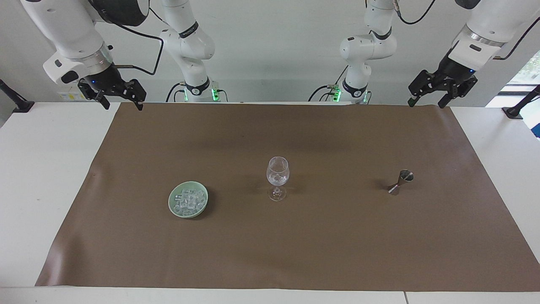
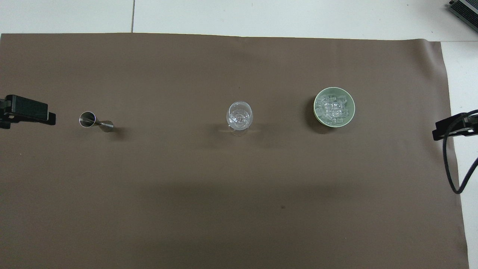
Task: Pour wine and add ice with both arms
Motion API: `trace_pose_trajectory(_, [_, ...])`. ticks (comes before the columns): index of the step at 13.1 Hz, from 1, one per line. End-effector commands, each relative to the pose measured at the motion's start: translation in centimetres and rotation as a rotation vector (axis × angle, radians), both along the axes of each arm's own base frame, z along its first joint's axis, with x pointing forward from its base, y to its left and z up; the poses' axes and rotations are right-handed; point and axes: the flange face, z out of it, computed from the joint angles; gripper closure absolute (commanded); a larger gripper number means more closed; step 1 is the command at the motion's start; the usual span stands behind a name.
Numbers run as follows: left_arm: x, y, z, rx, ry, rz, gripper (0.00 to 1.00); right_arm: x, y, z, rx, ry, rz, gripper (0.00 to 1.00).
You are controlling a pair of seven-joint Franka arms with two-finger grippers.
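Observation:
A clear wine glass (image 1: 277, 177) (image 2: 239, 116) stands upright mid-mat, with small clear pieces in its bowl. The ice (image 1: 188, 200) (image 2: 333, 108) is heaped in a pale green bowl (image 1: 172, 202) (image 2: 316, 106) toward the right arm's end. A steel jigger (image 1: 400, 181) (image 2: 95, 122) stands toward the left arm's end. I see no wine as such. My right gripper (image 1: 122, 105) hangs open and empty over the mat's corner nearest the robots. My left gripper (image 1: 426, 104) hangs open and empty over the mat's other near corner. Overhead, one black finger (image 2: 28, 110) of the left gripper and one finger (image 2: 448, 127) of the right show.
A brown mat (image 1: 295, 245) (image 2: 224, 209) covers most of the white table (image 1: 42, 177). A black cable (image 2: 446, 164) loops from the right arm over the mat's edge. Black clamp stands (image 1: 14, 101) sit at the table's ends.

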Motion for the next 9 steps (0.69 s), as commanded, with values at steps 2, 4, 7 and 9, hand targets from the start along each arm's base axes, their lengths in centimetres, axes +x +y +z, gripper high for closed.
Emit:
trace_pose_trajectory(2, [-0.8, -0.3, 0.5, 0.051, -0.005, -0.028, 0.0, -0.8, 0.3, 0.1, 0.004, 0.009, 0.027, 0.0])
trace_pose_trajectory(4, [-1.0, 0.4, 0.5, 0.114, -0.006, -0.025, 0.0, -0.8, 0.3, 0.1, 0.005, 0.007, 0.024, 0.0])
trace_pose_trajectory(7, [-1.0, 1.2, 0.0, 0.118, -0.007, -0.052, 0.0, -1.0, 0.7, -0.1, 0.018, 0.026, 0.054, 0.0])
trace_pose_trajectory(9, [-0.9, 1.2, -0.6, 0.089, -0.029, -0.034, 0.0, -0.9, 0.6, 0.0, 0.058, 0.016, 0.056, 0.0])
